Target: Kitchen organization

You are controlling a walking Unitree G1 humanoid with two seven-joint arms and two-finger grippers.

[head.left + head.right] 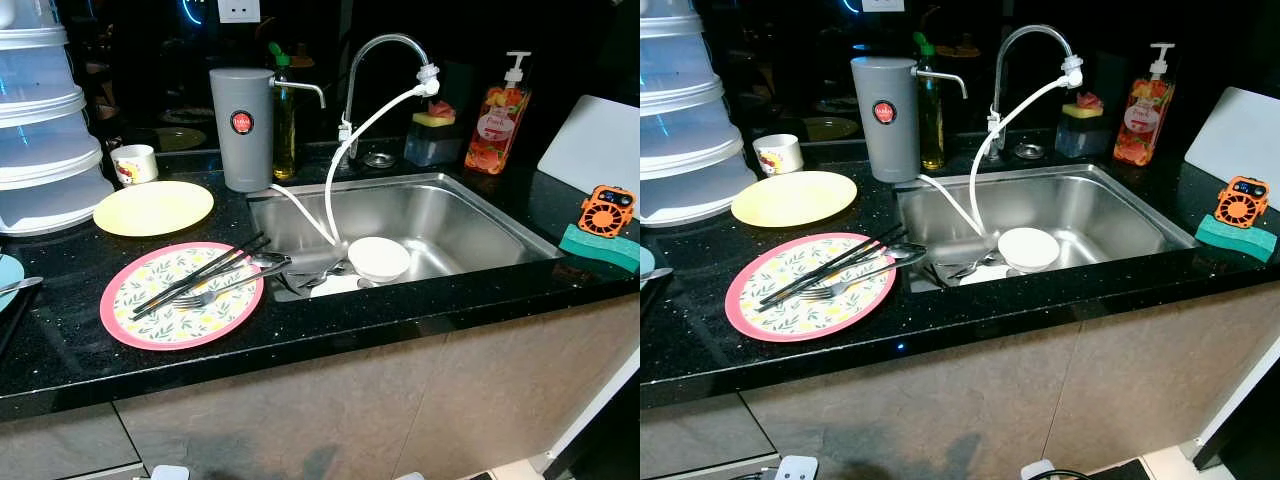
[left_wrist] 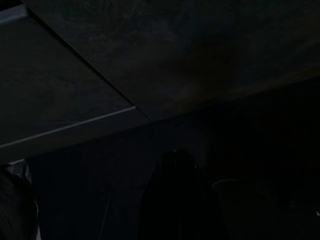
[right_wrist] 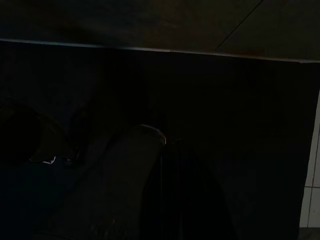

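A pink-rimmed floral plate (image 1: 182, 294) lies at the front of the black counter (image 1: 60, 340). Black chopsticks (image 1: 200, 272), a fork (image 1: 215, 293) and a spoon (image 1: 902, 254) rest across it. Behind it lies a yellow plate (image 1: 153, 207). A white bowl (image 1: 378, 258) stands upright in the steel sink (image 1: 470, 215), beside loose cutlery (image 1: 320, 275). Both arms hang idle below the counter. My left gripper (image 2: 175, 200) and right gripper (image 3: 175, 190) are only dark shapes in the wrist views.
A grey canister (image 1: 241, 128), faucet (image 1: 385, 50) with white hose, bottle and soap dispenser (image 1: 496, 118) stand behind the sink. A small cup (image 1: 134, 163) and stacked white covers (image 1: 45, 130) are at the left. An orange fan (image 1: 606, 210) sits on a green sponge (image 1: 598, 245) at the right.
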